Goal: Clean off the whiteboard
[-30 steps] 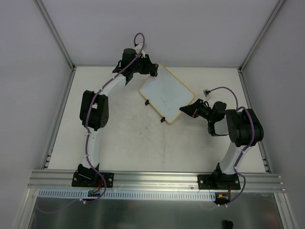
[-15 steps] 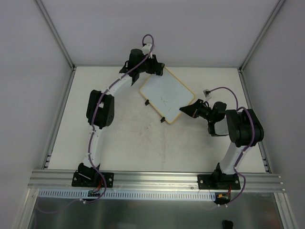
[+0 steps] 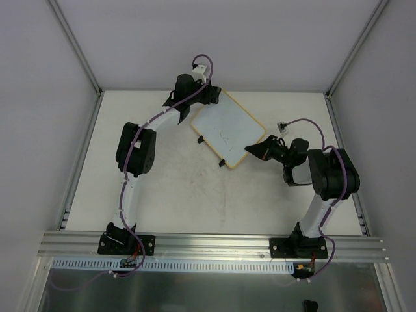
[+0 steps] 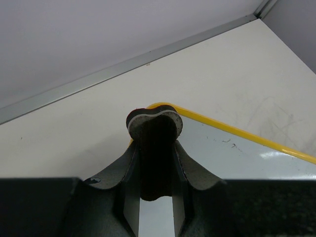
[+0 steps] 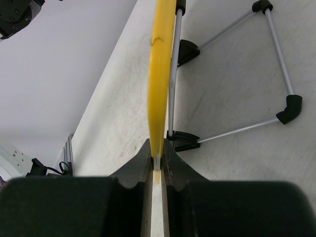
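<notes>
Right wrist view: right end effector (image 5: 157, 150) is clamped on the whiteboard (image 5: 159, 74) rim. Left end effector (image 4: 154, 148) pinches a small black block (image 4: 154, 123) over the board's corner.

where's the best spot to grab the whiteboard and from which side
Its thin yellow rim, edge-on from the right: the whiteboard is flat and propped on a wire stand, so both faces are free for the jaws. The right gripper is shut there.
</notes>
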You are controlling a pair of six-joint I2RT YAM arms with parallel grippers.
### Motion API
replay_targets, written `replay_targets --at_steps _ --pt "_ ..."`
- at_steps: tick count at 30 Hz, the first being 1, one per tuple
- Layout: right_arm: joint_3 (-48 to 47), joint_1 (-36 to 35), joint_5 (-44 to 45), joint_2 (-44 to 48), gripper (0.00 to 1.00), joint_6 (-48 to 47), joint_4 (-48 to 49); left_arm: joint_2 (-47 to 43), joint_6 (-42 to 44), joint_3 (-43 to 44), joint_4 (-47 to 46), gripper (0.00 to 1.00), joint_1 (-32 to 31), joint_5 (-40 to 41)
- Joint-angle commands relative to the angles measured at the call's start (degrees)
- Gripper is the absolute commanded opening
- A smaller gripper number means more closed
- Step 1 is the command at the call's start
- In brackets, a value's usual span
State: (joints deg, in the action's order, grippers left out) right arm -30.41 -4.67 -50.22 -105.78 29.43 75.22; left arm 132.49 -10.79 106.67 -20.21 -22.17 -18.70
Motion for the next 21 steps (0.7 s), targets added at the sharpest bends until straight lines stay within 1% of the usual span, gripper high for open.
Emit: replay_targets --at_steps 1,5,11,14,16,18,21 --pt "0.6 -1.4 -3.7 1.8 0.0 -1.7 12.5 -3.4 3.2 -2.6 -2.2 0.0 -0.1 3.0" --pt "0.6 -1.4 -3.7 1.9 0.0 -1.6 12.5 -5.5 2.3 -6.9 -2.6 0.0 -0.1 1.7" --pt "0.6 -1.5 -3.7 1.9 0.0 -1.6 12.5 -9.5 0.6 -16.4 -2.6 0.0 -0.1 0.5" --pt "0.5 -1.5 -3.7 1.8 0.0 -1.6 12.5 -11.3 -0.2 -18.6 -0.2 0.0 -0.2 -1.0" --pt "0.5 -1.5 -3.7 1.9 0.0 -1.6 12.5 -11.6 -0.3 -18.8 3.7 0.0 -0.2 -1.2" --pt "0.6 -1.5 -3.7 1.9 0.0 -1.6 12.5 -11.8 0.8 -19.6 5.3 0.0 -0.2 -2.4" --pt "0.5 -1.6 -3.7 1.9 0.0 -1.6 12.5 -11.6 2.1 -19.3 7.3 0.0 -0.4 -1.5"
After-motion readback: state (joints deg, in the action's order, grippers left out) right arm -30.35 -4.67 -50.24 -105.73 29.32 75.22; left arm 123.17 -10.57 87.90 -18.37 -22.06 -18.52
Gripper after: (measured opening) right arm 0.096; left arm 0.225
